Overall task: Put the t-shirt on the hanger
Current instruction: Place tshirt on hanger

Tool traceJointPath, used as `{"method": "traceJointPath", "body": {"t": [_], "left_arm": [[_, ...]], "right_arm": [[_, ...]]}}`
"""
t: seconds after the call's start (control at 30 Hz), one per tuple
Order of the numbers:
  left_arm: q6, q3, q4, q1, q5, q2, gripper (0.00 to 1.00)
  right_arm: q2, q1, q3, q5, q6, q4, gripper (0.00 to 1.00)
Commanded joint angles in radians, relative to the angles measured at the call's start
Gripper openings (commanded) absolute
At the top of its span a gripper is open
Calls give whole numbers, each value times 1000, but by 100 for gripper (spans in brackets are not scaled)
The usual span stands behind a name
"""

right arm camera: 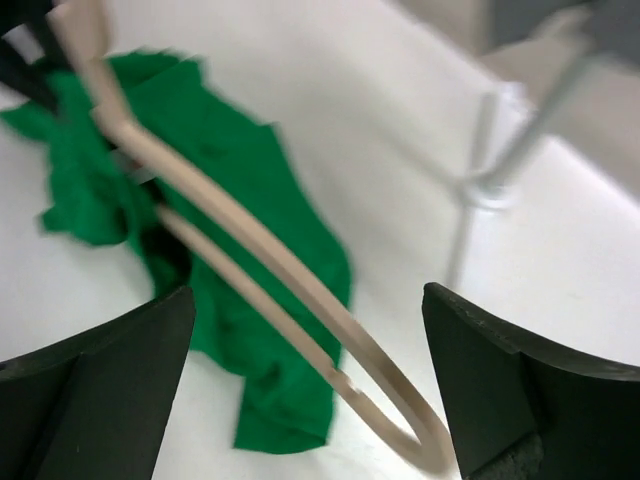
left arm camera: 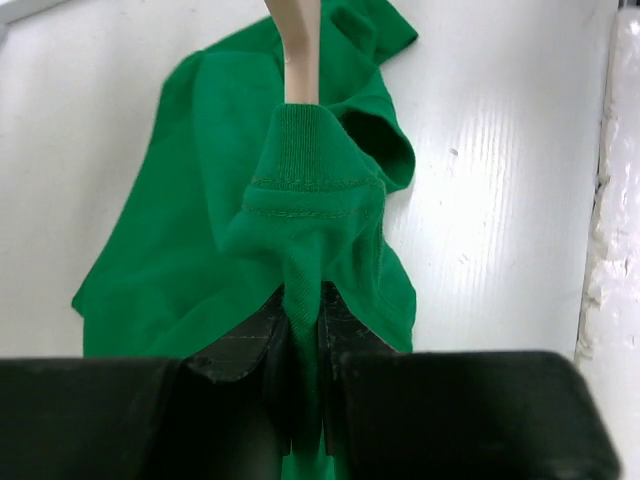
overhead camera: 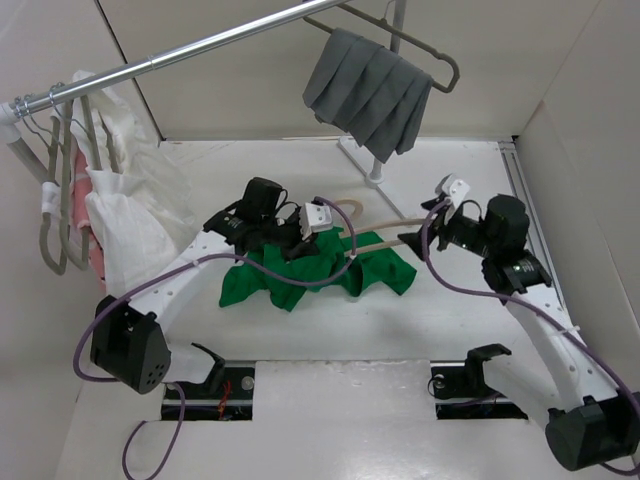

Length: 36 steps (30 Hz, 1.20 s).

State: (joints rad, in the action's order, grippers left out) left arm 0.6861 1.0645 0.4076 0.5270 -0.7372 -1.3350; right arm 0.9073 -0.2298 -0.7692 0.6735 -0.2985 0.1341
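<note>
One t-shirt (left arm camera: 200,200), green knit, ribbed collar, crumpled; one hanger (right arm camera: 250,240), cream plastic, curved. Two tools: left tool (left arm camera: 303,330) pinching t-shirt fabric, right tool (right arm camera: 308,300) spread wide about hanger end.

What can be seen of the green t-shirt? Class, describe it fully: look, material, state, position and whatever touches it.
The t-shirt is plain bright green knit fabric with a ribbed, stitched edge. It lies crumpled on the white table, not yet hung. The left hand pinches a raised fold of it between shut fingers. In the left wrist view, one cream arm of the hanger runs into the ribbed opening just beyond that fold.
</note>
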Motion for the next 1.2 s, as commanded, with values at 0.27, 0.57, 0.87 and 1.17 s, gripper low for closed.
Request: {"method": "traceJointPath", "body": {"t": [0.27,0.57,0.87,1.17], "left_arm": [[-252,26,-156,-2,78,80,0],[-385,84,-187,-2,58,69,0],[-385,84,-178,7,70,69,0],[-479,75,-262,7,45,79,0]], "right_arm": [[-177,66,-232,-394,78,209,100],[-202,-37,143,-152,58,112,64],[139,-206,75,-160,90,-113,84],[378,-250,4,-175,133,-301,80]]}}
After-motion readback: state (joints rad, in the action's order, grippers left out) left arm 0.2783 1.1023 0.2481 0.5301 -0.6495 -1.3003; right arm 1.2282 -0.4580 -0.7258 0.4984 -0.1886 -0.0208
